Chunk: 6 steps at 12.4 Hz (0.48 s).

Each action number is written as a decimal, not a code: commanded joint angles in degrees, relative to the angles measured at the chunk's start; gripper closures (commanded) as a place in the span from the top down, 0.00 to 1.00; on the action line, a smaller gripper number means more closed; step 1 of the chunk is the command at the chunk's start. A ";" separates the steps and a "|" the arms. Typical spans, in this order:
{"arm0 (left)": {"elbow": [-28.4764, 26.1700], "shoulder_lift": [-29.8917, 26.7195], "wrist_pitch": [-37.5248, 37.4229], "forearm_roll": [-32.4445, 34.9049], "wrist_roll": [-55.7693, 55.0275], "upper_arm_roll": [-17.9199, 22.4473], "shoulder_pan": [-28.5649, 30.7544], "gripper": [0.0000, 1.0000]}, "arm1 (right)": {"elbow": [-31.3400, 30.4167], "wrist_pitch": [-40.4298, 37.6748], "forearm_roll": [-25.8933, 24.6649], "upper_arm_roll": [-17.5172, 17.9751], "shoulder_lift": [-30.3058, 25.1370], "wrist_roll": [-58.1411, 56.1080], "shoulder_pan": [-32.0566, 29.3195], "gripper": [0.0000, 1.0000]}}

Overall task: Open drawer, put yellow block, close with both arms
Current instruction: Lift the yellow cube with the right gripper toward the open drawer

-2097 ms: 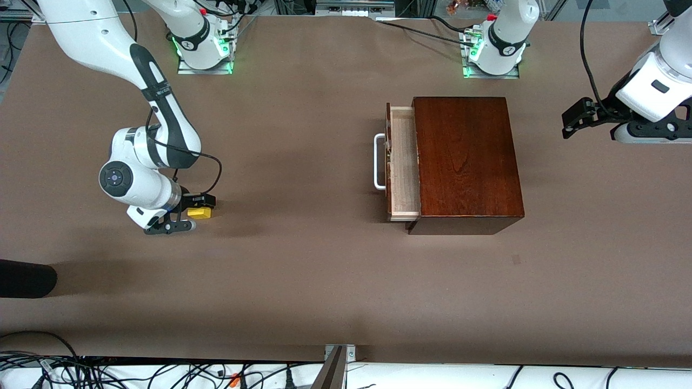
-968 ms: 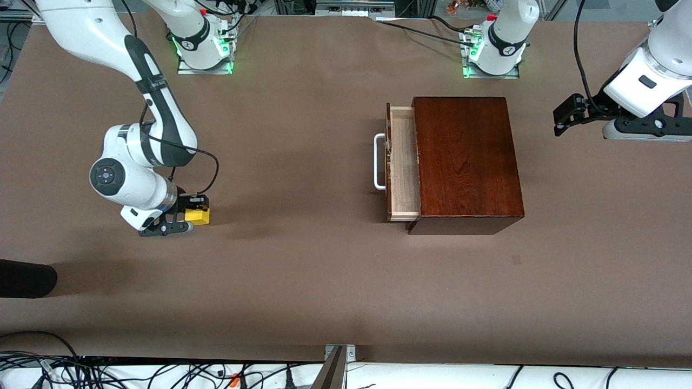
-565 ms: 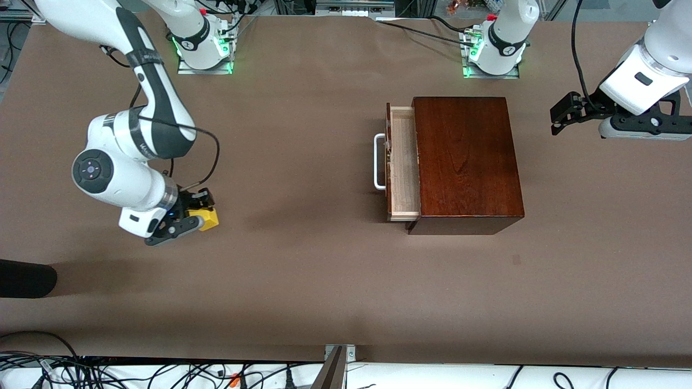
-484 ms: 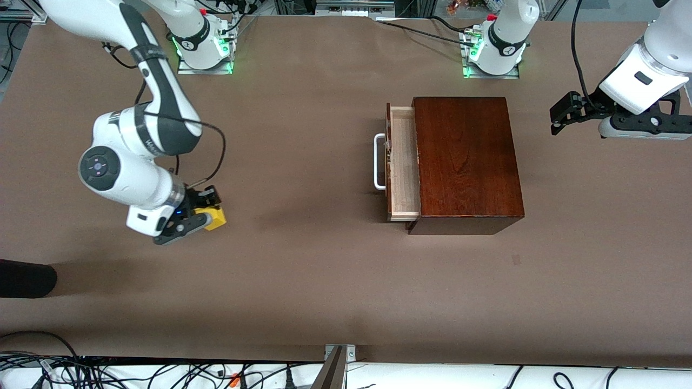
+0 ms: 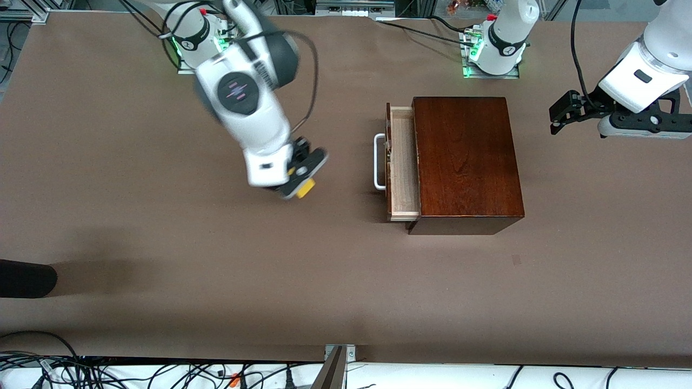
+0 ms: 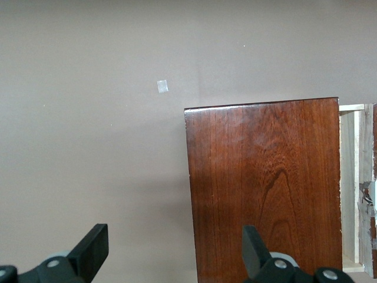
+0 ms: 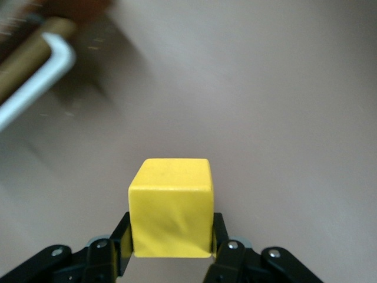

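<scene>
- The yellow block (image 5: 306, 187) sits clamped between the two fingers of the right claw (image 5: 303, 181), lifted clear of the brown worktop (image 5: 162, 281). In the right wrist view the block (image 7: 171, 207) fills the gap between the fingers (image 7: 221, 239), with its upper part standing out past the tips.
- Right claw: gripping the yellow block, in the air over bare worktop, near the white handle (image 5: 378, 162) of the drawer (image 5: 403, 162).
- The right arm (image 5: 246, 102) reaches out from its base and tilts down toward the drawer; its outline is blurred.
- The drawer is pulled partly out of the wooden box (image 5: 465, 162), showing a narrow strip of pale interior; the handle faces the right arm's end of the worktop.
- Left claw (image 5: 559, 113): fingers spread apart and gripping nothing, held in the air over the worktop at the left arm's end, apart from the box. The left wrist view looks down on the box top (image 6: 265, 188) and its own fingers (image 6: 91, 250).
- Open worktop lies all round the box; a small pale mark (image 6: 162, 86) shows on the surface near it.
</scene>
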 commanded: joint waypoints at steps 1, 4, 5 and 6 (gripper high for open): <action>1.17 0.13 -0.97 -1.09 0.96 0.11 -0.08 1.00 | 7.21 -2.73 -2.20 -0.70 4.26 0.21 8.27 0.32; 1.17 0.13 -1.05 -1.09 1.05 0.11 -0.08 1.00 | 14.92 -4.13 -5.45 -0.79 9.08 0.13 17.15 0.31; 1.17 0.13 -1.05 -1.09 0.96 0.11 -0.08 1.00 | 19.57 -6.23 -5.89 -0.88 11.71 0.13 19.09 0.31; 1.17 0.13 -1.05 -1.09 0.96 0.11 -0.08 1.00 | 23.62 -7.73 -6.77 -0.96 14.09 -0.05 20.68 0.31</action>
